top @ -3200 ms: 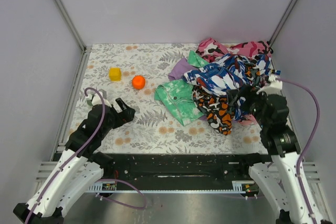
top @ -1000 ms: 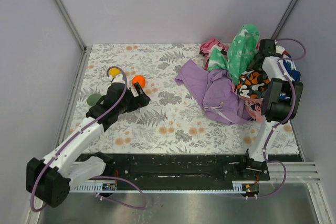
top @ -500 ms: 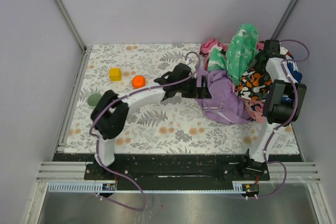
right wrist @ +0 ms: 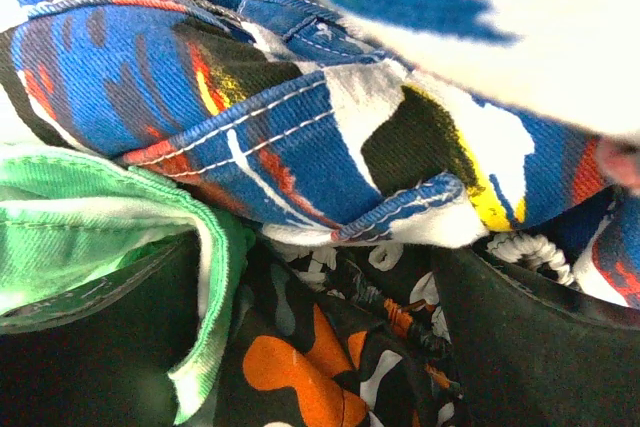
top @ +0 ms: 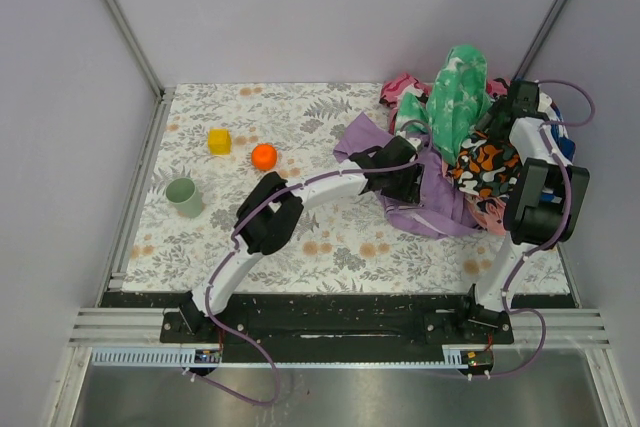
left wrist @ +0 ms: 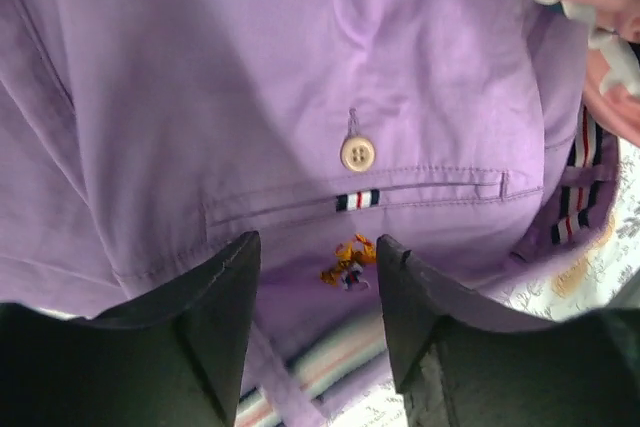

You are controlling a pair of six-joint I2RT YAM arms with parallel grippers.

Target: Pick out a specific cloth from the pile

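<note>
Your target, the lilac shirt [top: 432,205], lies spread on the patterned table [top: 300,107] at centre right of the overhead view. Its right side is tucked under the pile [top: 485,162], and one flap reaches toward the upper left. Your left gripper [left wrist: 314,252] is right down on it. In the wrist view the jaws stand partway apart over the purple fabric, just below a pale button [left wrist: 357,153] and a thin striped band [left wrist: 357,201], and nothing looks pinched between them yet. Your right gripper [right wrist: 315,277] is buried in the pile at the right of the frame with its jaws spread wide. Blue-white-red, orange-black and green prints are bunched between them, and the green-and-white cloth [top: 456,87] stands up above the heap. Expect the shirt to be light, limp and fairly smooth. It will fold and sag from wherever you take it and will not lift as a sheet. Its buried edge will probably drag neighbouring garments along. The doubled seam by the striped band should give the pads more to bite than a single layer, so gather a fold there and close fully. A thin pinch may well slip out once the pile's weight pulls back on the shirt.
</note>
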